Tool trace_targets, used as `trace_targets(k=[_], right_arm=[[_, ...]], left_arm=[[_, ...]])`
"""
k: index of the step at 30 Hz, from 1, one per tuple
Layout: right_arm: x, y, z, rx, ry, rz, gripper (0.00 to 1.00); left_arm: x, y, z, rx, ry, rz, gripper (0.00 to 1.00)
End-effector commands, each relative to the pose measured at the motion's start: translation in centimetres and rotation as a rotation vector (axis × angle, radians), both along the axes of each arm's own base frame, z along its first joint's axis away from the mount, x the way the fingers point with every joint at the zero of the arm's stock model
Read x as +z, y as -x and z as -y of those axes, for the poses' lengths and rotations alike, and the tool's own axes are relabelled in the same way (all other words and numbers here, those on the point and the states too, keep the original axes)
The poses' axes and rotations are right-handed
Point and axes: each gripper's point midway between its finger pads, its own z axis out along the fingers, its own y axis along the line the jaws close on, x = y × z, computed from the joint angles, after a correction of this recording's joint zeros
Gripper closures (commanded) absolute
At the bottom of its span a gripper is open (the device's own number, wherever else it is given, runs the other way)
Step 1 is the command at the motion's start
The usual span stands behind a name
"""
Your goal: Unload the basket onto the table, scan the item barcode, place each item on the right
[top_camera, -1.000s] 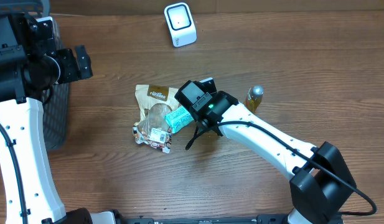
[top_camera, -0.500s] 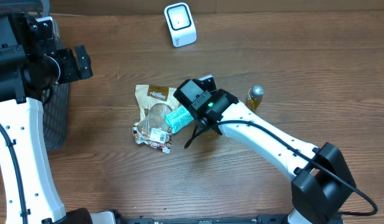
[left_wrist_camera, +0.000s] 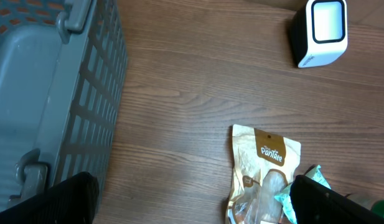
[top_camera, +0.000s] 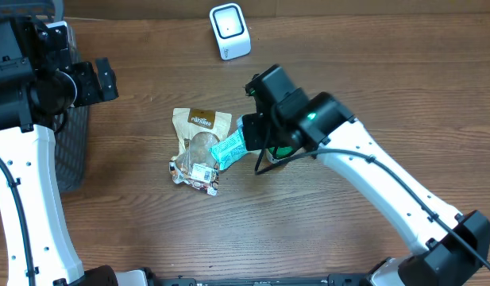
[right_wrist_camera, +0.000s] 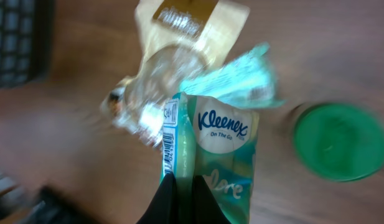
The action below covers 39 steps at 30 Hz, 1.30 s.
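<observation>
The item is a teal Kleenex tissue pack (right_wrist_camera: 221, 140) with a barcode strip (right_wrist_camera: 168, 142) along its left edge. My right gripper (right_wrist_camera: 184, 186) is shut on the near end of the pack, its black fingers pinching a fold. Overhead, the pack (top_camera: 229, 148) is mostly hidden by the right gripper (top_camera: 256, 141); another teal pack overlaps a tan snack bag (top_camera: 198, 143). The white barcode scanner (top_camera: 229, 31) stands at the far edge of the table, also in the left wrist view as the scanner (left_wrist_camera: 320, 31). My left gripper (left_wrist_camera: 195, 205) is open near the table's left side, holding nothing.
A grey slatted basket (left_wrist_camera: 55, 93) stands at the left edge of the table, beside the left arm. A green-capped bottle (right_wrist_camera: 338, 142) stands just right of the tissue pack, mostly hidden under the right arm overhead. The tan snack bag (left_wrist_camera: 261, 168) lies crumpled mid-table.
The right gripper has shut on the tissue pack, and the right arm has risen with it. The left arm has stayed still.
</observation>
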Motion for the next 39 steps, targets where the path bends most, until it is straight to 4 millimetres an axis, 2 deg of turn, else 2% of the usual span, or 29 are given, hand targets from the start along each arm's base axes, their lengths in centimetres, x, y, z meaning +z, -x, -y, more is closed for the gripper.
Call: trace_targets(k=[1,8,13,22,28,33,39], right_arm=[[-0.3,4.0,-2.1,0.113,-0.2,-0.22,0.96],[-3.8,6.2,-4.1,0.203,-0.368,-0.303,0.96],[-7.8,5.9,-3.6,0.135,-0.354,-0.288,0.96],[-11.9,5.8,-3.3,0.018,-0.348,-0.26,0.96],[-12.9,5.9,-4.3,-0.036,-0.37,-0.218,0.96],[-14.3,5.6,-3.5,-0.141,-0.337,-0.238,0.96],[-14.4,5.6,-3.4,-0.152,-0.336,-0.244,0.96]], left_arm=[[0.4,-0.2,0.0,0.004,0.0,0.011,0.0],[0.4,-0.2,0.0,0.004,0.0,0.011,0.0],[0.4,-0.2,0.0,0.004,0.0,0.011,0.0],[0.4,-0.2,0.0,0.004,0.0,0.011,0.0],[0.4,-0.2,0.0,0.004,0.0,0.011,0.0],[0.4,-0.2,0.0,0.004,-0.001,0.011,0.01],[0.4,-0.2,0.0,0.004,0.0,0.011,0.0]])
